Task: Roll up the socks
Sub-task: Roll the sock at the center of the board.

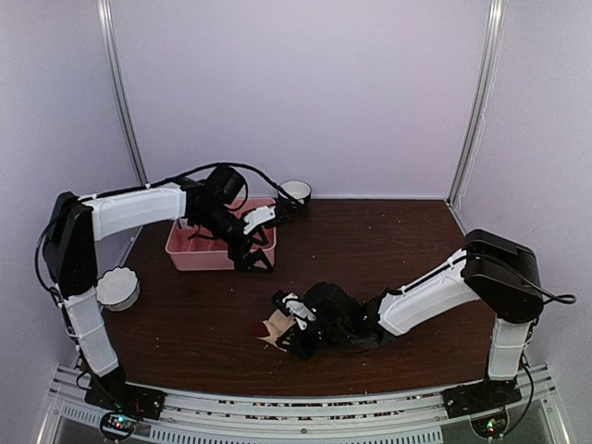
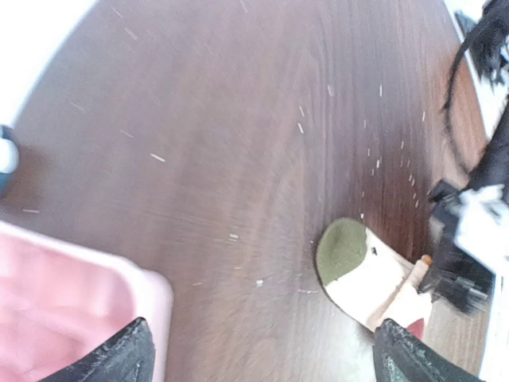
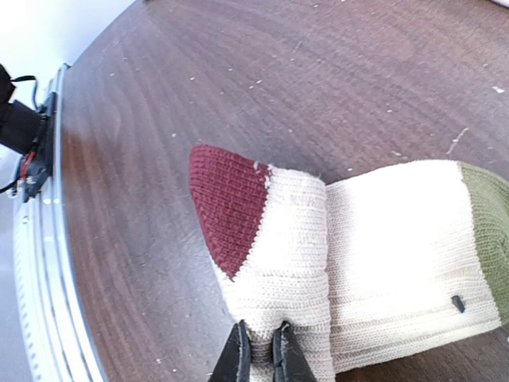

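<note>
Pinching cream sock by its folded-over maroon toe with right gripper, close to table's near edge. Only first turn made; most rolling left. Holding left gripper spread wide by pink tray, empty.

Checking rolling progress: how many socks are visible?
1: a cream sock at the table's front, pinched by the right end effector. Another may hide in the pink tray.

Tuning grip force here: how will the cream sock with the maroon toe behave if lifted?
Probably floppy: the cream sock is soft knit, already folded over itself. Likely light; the right gripper holds it by a thin pinch at the edge. Its fold may well spring open if released.
</note>
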You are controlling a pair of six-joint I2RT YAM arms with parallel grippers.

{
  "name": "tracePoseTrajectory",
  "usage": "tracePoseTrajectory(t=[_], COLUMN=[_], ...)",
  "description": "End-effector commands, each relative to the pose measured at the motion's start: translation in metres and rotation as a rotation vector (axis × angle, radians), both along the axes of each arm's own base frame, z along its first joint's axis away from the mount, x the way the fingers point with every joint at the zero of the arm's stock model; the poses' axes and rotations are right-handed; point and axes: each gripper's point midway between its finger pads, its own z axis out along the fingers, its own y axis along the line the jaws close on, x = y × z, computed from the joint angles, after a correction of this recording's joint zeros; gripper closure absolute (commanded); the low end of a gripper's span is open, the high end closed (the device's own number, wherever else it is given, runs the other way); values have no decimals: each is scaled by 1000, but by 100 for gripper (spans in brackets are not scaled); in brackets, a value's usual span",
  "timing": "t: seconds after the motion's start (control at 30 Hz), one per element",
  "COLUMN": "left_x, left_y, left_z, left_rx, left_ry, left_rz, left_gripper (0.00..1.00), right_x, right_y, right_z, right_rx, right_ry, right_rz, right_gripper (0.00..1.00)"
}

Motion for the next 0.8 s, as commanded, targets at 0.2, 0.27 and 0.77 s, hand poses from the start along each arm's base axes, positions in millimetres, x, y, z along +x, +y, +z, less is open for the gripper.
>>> tracePoseTrajectory(t=[0.2,0.27,0.77], left_x=[25,19,-114], left_y=[74,81,19], left_z=[37,54,-21], left_rx=[-22,-25,-47], left_ry=[62,-125,-39], left_rz=[204,209,-298], left_gripper=[2,2,2], right_x=[-88,-83,-65], right_y=[-121,-123,-115], right_z=[-122,-119,-118], right_rx=[-426,-403,-380], right_ry=[589,616,722], right_rz=[73,57,33], right_gripper=[100,100,100])
